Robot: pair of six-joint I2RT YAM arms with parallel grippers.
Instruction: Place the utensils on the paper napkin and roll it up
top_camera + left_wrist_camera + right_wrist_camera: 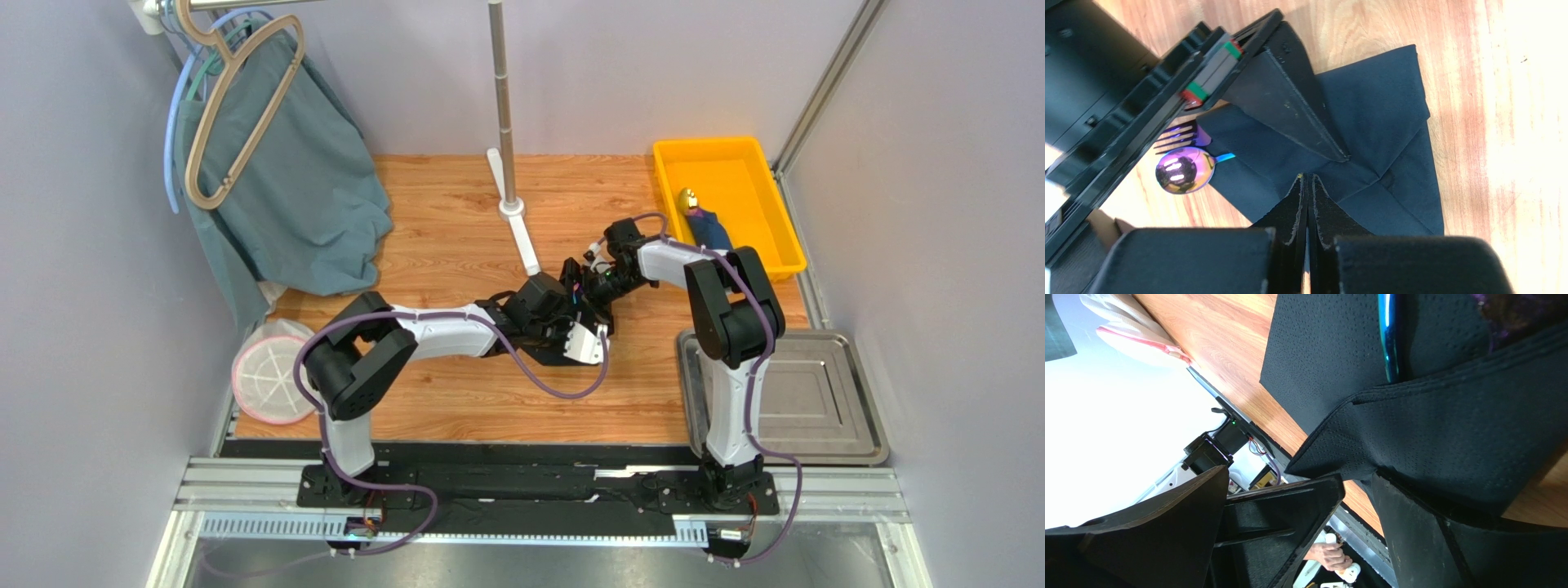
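Mid-fold on the paper napkin (pixel 1389 122): lying flat on the wood table (pixel 1511 153) between both arms, with flaps turned inward over the utensil handles. Showing only the fork (pixel 1183 135) tines and spoon (pixel 1183 170) bowl at one edge. Pressing on the centre fold with the left gripper (pixel 1307 184), shut tight, probably to stop the flaps springing open; cannot tell whether any paper is pinched. Reaching in with the right gripper (pixel 1339 487), spread wide, one finger against a raised flap, seemingly to start the roll. Farther right, a steel tray (pixel 846 392).
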